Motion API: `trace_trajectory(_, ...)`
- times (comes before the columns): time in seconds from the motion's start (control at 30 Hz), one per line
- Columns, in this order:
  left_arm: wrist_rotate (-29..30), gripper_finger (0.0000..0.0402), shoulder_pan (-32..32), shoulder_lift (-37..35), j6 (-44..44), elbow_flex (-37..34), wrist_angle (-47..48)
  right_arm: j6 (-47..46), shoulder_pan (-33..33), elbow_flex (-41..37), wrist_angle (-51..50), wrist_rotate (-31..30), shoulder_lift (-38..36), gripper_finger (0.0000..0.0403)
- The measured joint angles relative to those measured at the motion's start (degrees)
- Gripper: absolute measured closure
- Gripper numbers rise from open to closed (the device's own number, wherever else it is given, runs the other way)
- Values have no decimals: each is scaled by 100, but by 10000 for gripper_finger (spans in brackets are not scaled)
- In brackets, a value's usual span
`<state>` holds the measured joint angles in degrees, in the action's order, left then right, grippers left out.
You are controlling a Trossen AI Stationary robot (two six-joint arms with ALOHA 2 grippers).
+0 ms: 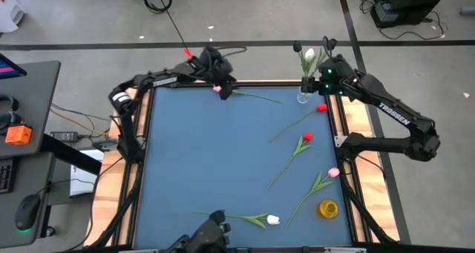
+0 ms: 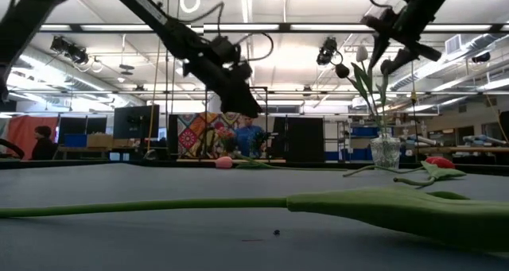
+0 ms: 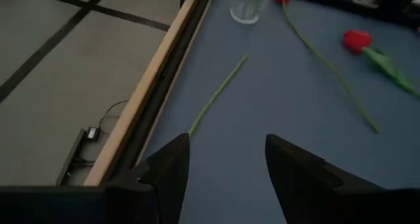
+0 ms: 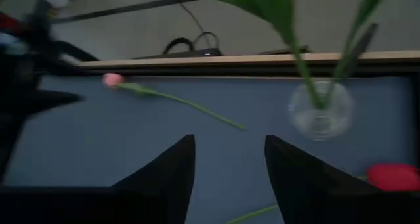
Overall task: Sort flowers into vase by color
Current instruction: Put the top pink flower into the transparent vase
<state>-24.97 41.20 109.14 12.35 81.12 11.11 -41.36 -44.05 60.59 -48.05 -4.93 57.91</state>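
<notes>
We see a clear glass vase [image 1: 304,97] at the desk [image 1: 223,156] edge holding a white tulip [image 1: 309,55] and dark-headed stems, directly beneath the right pincer [image 1: 324,75], whose fingers stand spread and hold nothing. A yellow vase [image 1: 328,208] stands well apart from both pincers, just beside a pink tulip [image 1: 333,172]. The left pincer [image 1: 220,82], likewise spread and empty, hovers well above the desk near a second pink tulip [image 1: 218,90] lying flat, while two red tulips [image 1: 307,136] and a white one [image 1: 273,219] lie on the desk farther off.
</notes>
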Motion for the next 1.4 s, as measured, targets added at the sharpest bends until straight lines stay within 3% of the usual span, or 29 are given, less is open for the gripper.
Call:
trace_trajectory(0.17,-251,211,-7,849,-100,786,56,-72,213,178,2,53,-2,211)
trace_trajectory(0.33,-232,225,10,1645,355,2092,1206,-212,379,188,-141,110,0,211)
trace_trajectory(0.47,396,230,-17,2220,1568,3108,2599,-244,504,188,-342,258,0,211)
trace_trajectory(0.67,886,231,-40,2933,2525,3950,3359,-262,673,188,-459,312,0,211)
trace_trajectory(1.1,1382,239,-245,3231,3861,4047,3484,-178,717,188,-487,567,-28,211)
trace_trajectory(1.23,1380,279,-241,3222,3981,3939,3476,-120,718,188,-489,654,-28,211)
trace_trajectory(1.4,1450,360,-250,3222,4097,3934,3490,-112,716,188,-483,771,-28,211)
